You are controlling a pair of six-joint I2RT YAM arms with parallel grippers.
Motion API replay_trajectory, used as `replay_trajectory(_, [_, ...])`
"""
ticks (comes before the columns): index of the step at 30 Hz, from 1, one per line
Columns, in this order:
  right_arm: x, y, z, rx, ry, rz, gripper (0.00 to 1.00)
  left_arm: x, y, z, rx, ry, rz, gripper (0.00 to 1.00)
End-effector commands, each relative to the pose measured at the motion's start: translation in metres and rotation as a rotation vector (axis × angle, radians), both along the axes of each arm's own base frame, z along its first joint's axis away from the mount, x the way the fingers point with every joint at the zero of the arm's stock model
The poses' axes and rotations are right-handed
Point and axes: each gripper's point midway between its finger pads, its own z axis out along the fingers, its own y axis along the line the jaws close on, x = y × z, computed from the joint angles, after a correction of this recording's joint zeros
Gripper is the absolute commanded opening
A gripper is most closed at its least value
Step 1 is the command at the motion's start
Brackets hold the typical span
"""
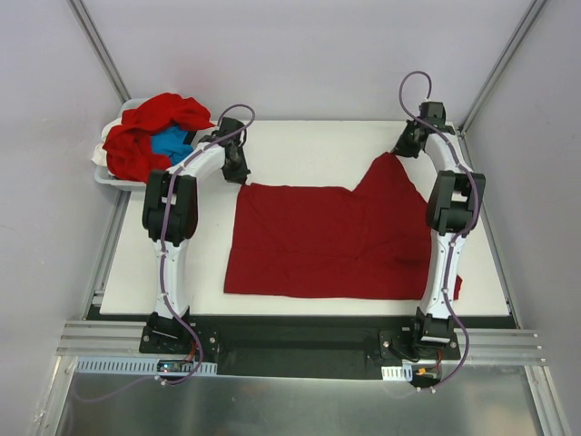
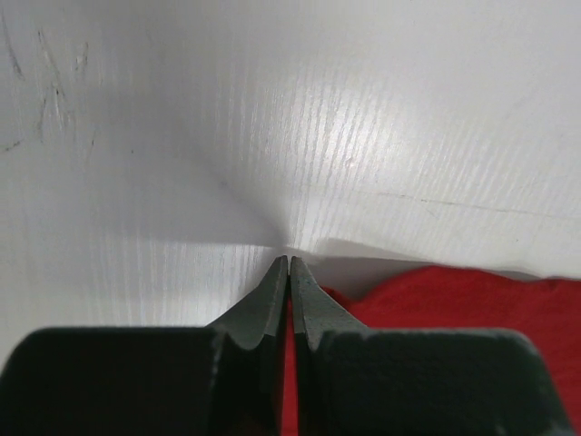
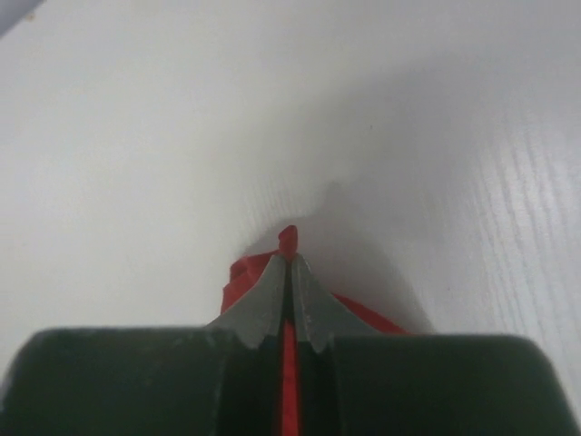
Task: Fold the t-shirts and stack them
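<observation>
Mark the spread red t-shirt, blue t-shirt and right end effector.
spread red t-shirt (image 1: 318, 241), top external view, middle of its body.
blue t-shirt (image 1: 170, 143), top external view, visible patch.
right end effector (image 3: 290, 259), right wrist view, between its fingertips.

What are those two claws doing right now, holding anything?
Left gripper: closed, pinching an edge of the red t-shirt.
Right gripper: closed, pinching the same shirt's far edge.

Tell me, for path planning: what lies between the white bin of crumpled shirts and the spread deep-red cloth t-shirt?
In the top view, the left arm crosses bare white table there, its end effector shut on the t-shirt corner.
</observation>
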Motion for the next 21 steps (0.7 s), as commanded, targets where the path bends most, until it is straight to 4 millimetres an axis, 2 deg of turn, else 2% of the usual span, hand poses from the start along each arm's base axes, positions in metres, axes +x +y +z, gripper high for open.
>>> replay_trajectory(1, [0.017,-0.014,0.093,-0.041,-0.224,0.026,0.01,0.014,0.005,0.044,-0.027,-0.122,-0.023,0.0])
replay_trajectory(4, [0.018,-0.023,0.102,-0.043,-0.242,0.0,0.01,0.011,0.01,0.048,-0.023,-0.129,-0.004,0.0])
replay_trajectory(9, [0.016,-0.027,0.118,-0.064,-0.278,-0.004,0.01,0.007,0.021,0.051,0.001,-0.152,0.033,0.0])
replay_trajectory(12, [0.016,-0.027,0.126,-0.066,-0.296,-0.002,0.01,0.008,0.02,0.057,-0.008,-0.182,0.038,0.0])
replay_trajectory(21, [0.01,-0.028,0.132,-0.066,-0.311,0.035,0.01,0.01,0.018,0.064,-0.011,-0.232,-0.011,0.0])
